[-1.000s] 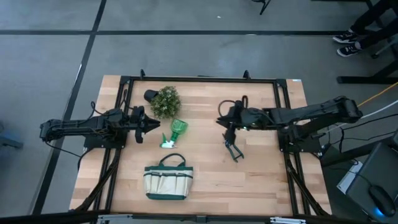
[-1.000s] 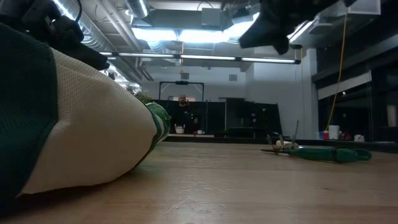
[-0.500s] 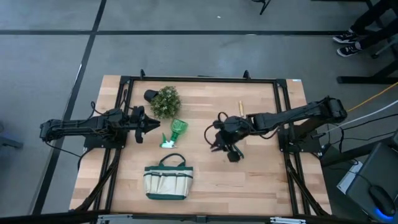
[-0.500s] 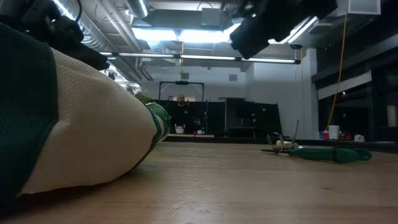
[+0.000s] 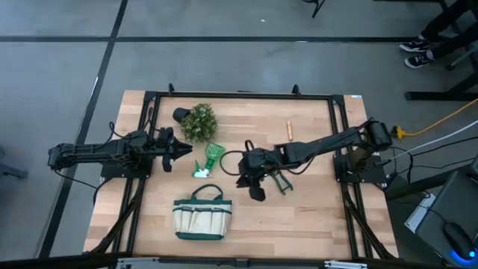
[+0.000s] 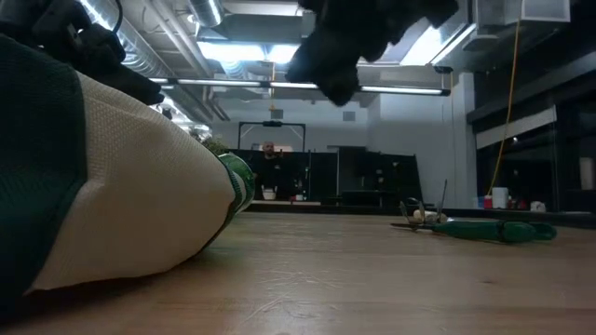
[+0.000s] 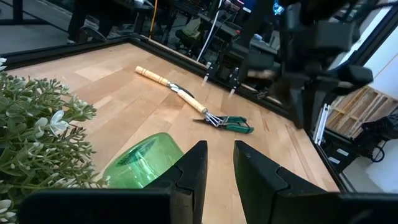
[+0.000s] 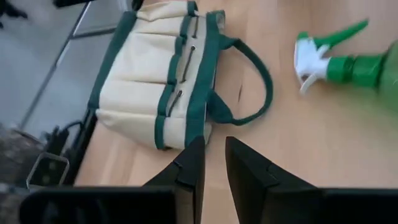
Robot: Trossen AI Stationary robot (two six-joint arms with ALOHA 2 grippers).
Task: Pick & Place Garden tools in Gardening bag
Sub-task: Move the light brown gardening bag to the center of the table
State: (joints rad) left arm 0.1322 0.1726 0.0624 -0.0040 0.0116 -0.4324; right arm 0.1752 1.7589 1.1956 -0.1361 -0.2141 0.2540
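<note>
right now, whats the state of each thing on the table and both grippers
gardening bag: lying on its side, nothing seen in it
spray bottle: lying flat beside the plant
pruning shears: flat on the table, not held
wooden-handled tool: flat on the table
left gripper: slightly open, empty, near the plant
right gripper: slightly open, empty, raised above the table's middle

The bench (image 5: 314, 217) is pale, matt plank wood. The bag (image 8: 158, 81) is coarse beige canvas with green cloth trim. The sprayer (image 8: 348, 62) is glossy green-and-white plastic. The trowel (image 7: 171, 87) has a wooden handle.
</note>
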